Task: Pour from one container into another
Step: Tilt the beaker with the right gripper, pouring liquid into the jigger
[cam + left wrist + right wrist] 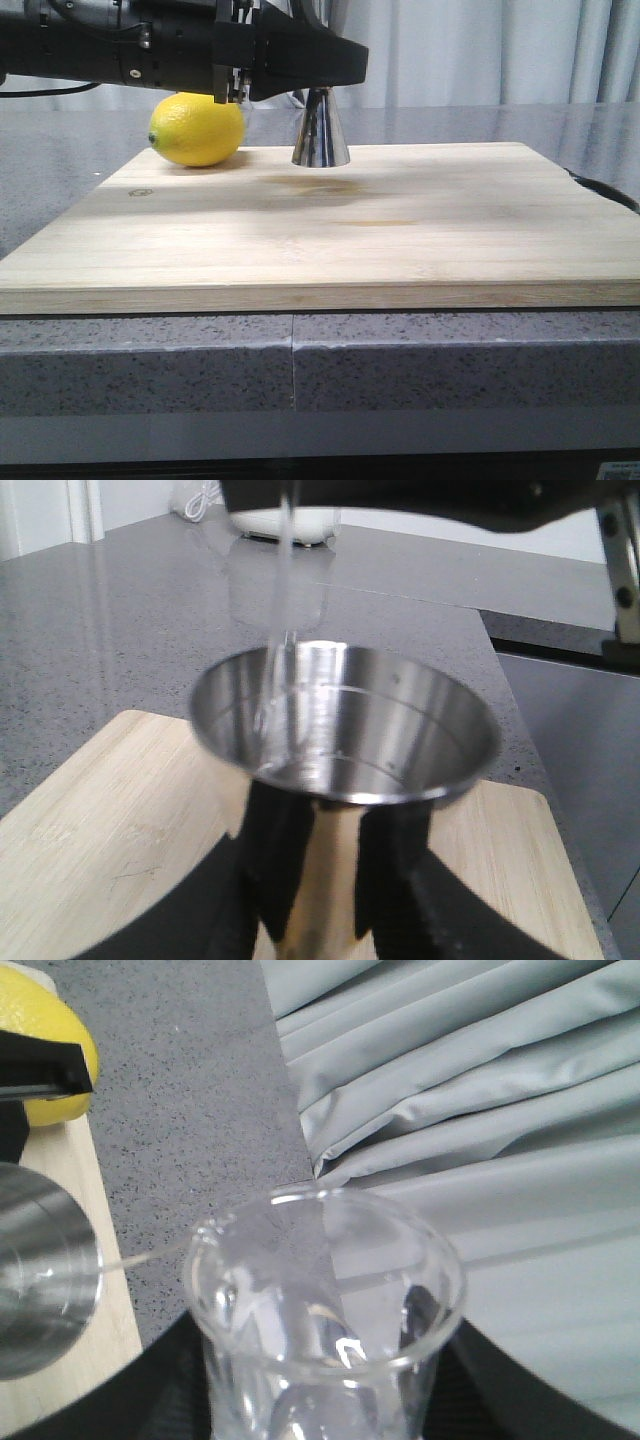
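The steel jigger point(320, 135) is held above the wooden board point(330, 230); a black arm crossing the top of the front view hides its upper cone. My left gripper point(335, 830) is shut on the jigger point(340, 730) at its waist, one black finger on each side. My right gripper point(325, 1390) is shut on the clear glass beaker point(325, 1290), which is tilted toward the jigger point(40, 1280). A thin clear stream point(285, 600) falls into the jigger's open cup. It runs from the beaker's lip, and the stream point(140, 1257) also shows in the right wrist view.
A yellow lemon point(197, 130) lies on the board just left of the jigger. The board rests on a grey speckled counter point(450, 350). Grey curtains point(480, 50) hang behind. A white appliance point(285, 520) sits far back on the counter.
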You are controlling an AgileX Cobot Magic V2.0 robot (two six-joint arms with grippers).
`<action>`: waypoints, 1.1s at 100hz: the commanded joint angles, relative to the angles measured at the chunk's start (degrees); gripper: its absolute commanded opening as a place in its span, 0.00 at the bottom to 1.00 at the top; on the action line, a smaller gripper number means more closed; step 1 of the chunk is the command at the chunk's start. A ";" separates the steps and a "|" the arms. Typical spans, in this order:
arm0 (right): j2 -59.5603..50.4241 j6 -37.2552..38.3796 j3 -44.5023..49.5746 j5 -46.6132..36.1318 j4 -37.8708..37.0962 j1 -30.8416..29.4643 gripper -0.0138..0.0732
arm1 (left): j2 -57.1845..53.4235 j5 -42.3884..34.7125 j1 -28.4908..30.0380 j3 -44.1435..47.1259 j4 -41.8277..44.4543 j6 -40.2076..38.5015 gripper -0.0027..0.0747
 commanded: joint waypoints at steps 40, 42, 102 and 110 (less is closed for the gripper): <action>-1.75 -0.12 -2.16 -2.12 -4.96 1.19 0.48 | -3.48 6.36 -0.38 -1.62 -4.98 -0.37 0.30; -1.75 -0.12 -2.16 -1.93 -4.96 1.19 0.48 | -3.48 6.36 -0.38 -1.62 -4.98 -0.37 0.30; -1.75 -0.12 -2.16 -1.99 -9.07 1.19 0.48 | -3.48 6.36 -0.38 -1.62 -4.98 -0.37 0.30; -1.75 -0.12 -2.16 -1.99 -9.88 1.19 0.48 | -3.48 6.36 -0.38 -1.62 -4.98 -0.37 0.30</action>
